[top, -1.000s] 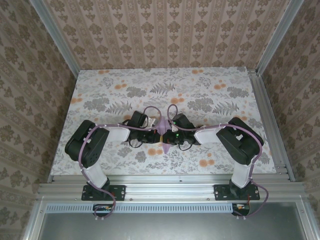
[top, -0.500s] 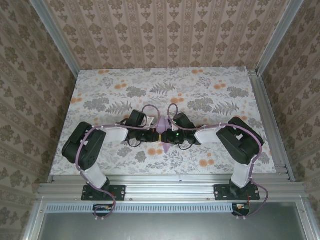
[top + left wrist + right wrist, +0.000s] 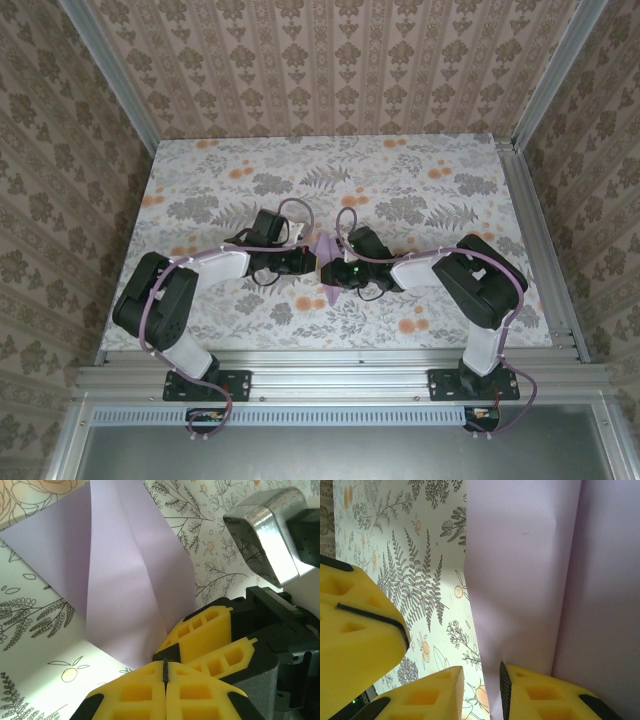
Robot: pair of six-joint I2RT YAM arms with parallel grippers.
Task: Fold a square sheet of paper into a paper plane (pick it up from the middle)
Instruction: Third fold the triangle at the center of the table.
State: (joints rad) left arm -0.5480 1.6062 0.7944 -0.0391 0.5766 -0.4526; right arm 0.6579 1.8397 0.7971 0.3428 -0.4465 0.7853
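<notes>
The left hand (image 3: 165,664) has its yellow pads pressed together on a dark seam, with its tips at the lower corner of the folded lavender paper (image 3: 125,580); whether any paper is caught in that seam cannot be told; just beside those tips are the yellow fingers of the right hand (image 3: 481,667), which stand a little apart; one edge of the paper runs down into their gap, close to the dark-faced pad (image 3: 504,687), and floral cloth shows between the paper and the other finger; the paper carries at least two long creases and stands in angled panels; from overhead it sits near the middle of the worktop (image 3: 420,180), a pale patch behind the two hands and a small point poking out towards the arm bases; a green light (image 3: 352,268) glows on the black right wrist; lavender cables (image 3: 297,208) loop above both wrists; in the left wrist view a shiny silver housing (image 3: 265,535) sits above the right hand's black body; the cloth is printed with grey ferns and orange flowers; damask-patterned panels (image 3: 330,60) wall the worktop on three sides; an aluminium rail (image 3: 330,378) carries the arm bases.
</notes>
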